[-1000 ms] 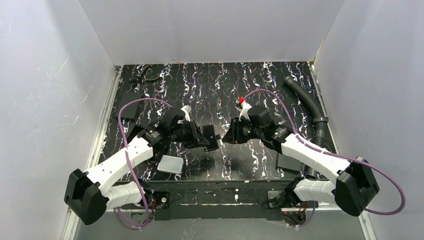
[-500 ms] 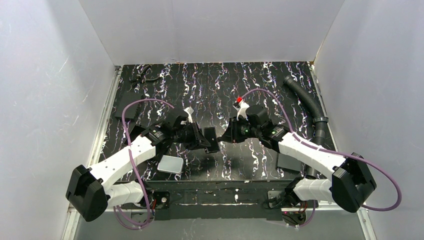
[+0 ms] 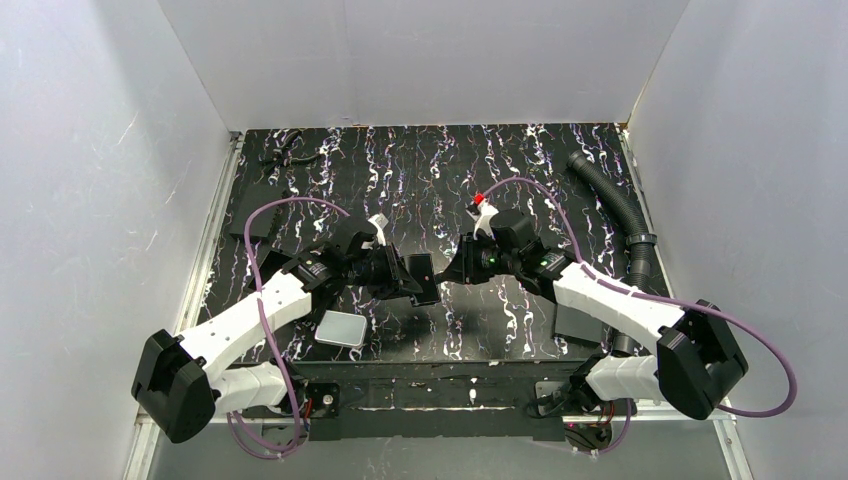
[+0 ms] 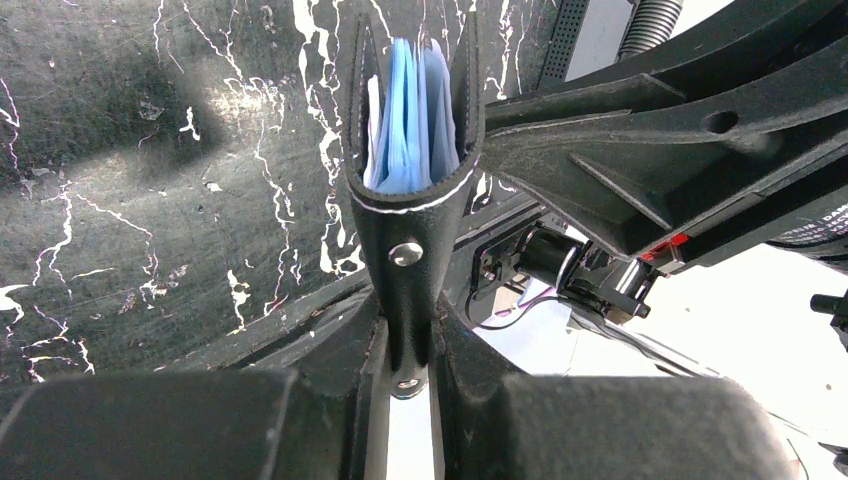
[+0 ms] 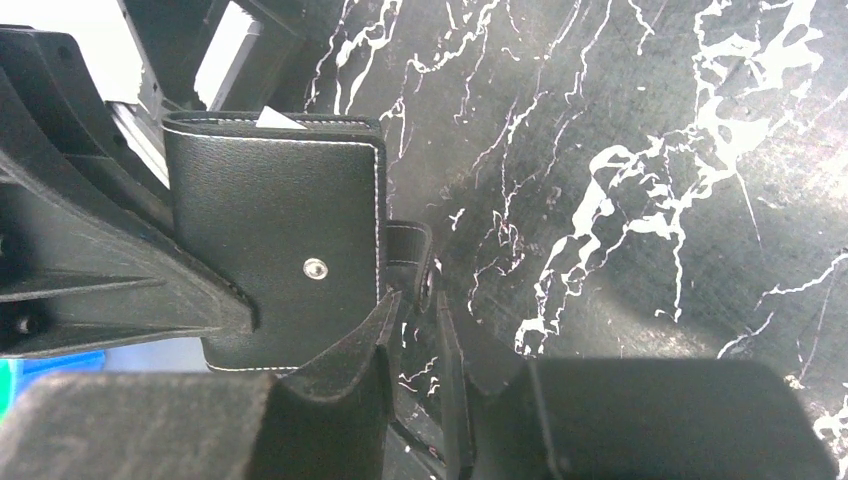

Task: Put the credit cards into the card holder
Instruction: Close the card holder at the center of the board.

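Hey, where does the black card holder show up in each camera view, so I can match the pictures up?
Top external: card holder just left of centre, small and dark.
Left wrist: card holder at centre, seen edge-on, bluish pockets showing at its top.
Right wrist: card holder left of centre, its flat stitched face towards the camera.
Shared landmark: the black white-veined table, behind it in both wrist views.

Grained matt black leather is seen on the card holder [image 5: 270, 220], white-stitched; a shiny metal snap [image 5: 315, 267] is caught; smooth bluish plastic pockets [image 4: 405, 130] are shown.
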`<action>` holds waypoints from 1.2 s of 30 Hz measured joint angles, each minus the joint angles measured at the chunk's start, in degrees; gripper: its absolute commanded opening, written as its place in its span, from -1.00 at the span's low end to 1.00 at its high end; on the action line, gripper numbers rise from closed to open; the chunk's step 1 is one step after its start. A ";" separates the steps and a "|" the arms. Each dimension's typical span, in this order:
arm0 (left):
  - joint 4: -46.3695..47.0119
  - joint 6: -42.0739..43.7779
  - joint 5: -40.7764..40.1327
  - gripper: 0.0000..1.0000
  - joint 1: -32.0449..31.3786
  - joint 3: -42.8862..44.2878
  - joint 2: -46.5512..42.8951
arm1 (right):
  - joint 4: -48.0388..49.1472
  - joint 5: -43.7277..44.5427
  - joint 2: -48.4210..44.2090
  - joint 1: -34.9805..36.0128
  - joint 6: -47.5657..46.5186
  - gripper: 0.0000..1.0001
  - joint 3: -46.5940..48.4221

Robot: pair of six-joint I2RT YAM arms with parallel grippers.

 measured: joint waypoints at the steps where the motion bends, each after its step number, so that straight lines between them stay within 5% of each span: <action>1: 0.00 0.00 0.00 -1.00 0.00 0.00 0.00 | 0.33 -0.13 0.00 0.00 0.09 -0.54 -0.02; 6: 0.35 -0.02 0.00 -1.00 -0.11 0.00 0.00 | 2.32 -0.70 0.00 0.00 0.35 -0.76 -0.13; 13: 0.92 -0.04 0.00 -1.00 -0.39 -0.11 0.00 | 3.26 -1.38 0.04 0.00 1.22 -0.44 -0.35; 17: 1.03 -0.04 0.00 -1.00 -0.44 -0.11 0.00 | 3.96 -1.44 0.04 0.00 1.42 -0.69 -1.09; 19: 1.03 -0.04 0.00 -1.00 -0.48 -0.11 0.00 | 3.91 -1.42 0.04 0.00 1.33 -0.97 -1.20; 36: 12.17 -0.50 3.74 -1.00 -0.94 -2.32 15.85 | 2.14 0.57 -0.59 -0.90 -0.15 -0.97 -6.40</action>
